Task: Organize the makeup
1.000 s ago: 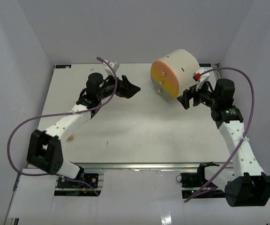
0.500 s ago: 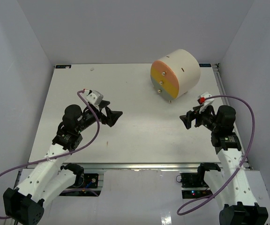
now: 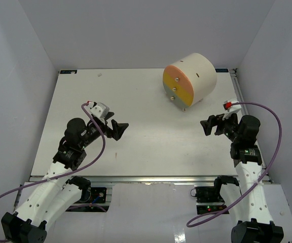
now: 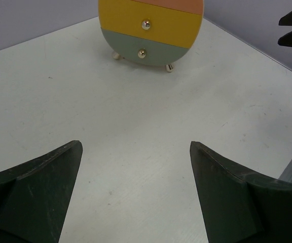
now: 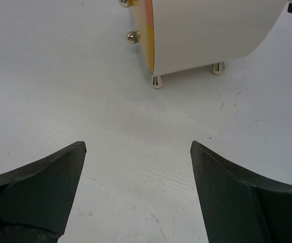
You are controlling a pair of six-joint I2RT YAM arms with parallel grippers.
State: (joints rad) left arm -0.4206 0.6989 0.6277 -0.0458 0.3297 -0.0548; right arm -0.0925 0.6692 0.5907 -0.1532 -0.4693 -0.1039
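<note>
Item: drawer unit (image 3: 199, 71), a cream cylinder lying on its side toward the far right of the table (image 3: 146, 152), standing on small gold ball feet (image 5: 157, 81). Its round front (image 4: 151, 23) is banded peach, yellow and grey-green, with gold knobs (image 4: 145, 24). All bands look flush, with no drawer pulled out. Item: left gripper (image 3: 121, 128), high over the table, well apart from the drawer unit on its front-left side and pointing toward it. Its jaws are spread wide with only bare tabletop between them. Item: right gripper (image 3: 206, 126), near the drawer unit on the side facing the arm bases, slightly right of its front. Its jaws are likewise wide apart and hold nothing. Item: makeup, not to be found in any view. No palette, lipstick tube or sponge lies in front of, beside or behind the drawer unit, and whether the pieces sit inside it cannot be told with the drawers shut. Step in hand, as judged: the sorting looks complete or nearly so, with both arms standing idle. Next move, as judged: nothing is left to pick up. At most it calls for checking that each drawer is pushed fully home, then parking both arms away from the drawer unit.
</note>
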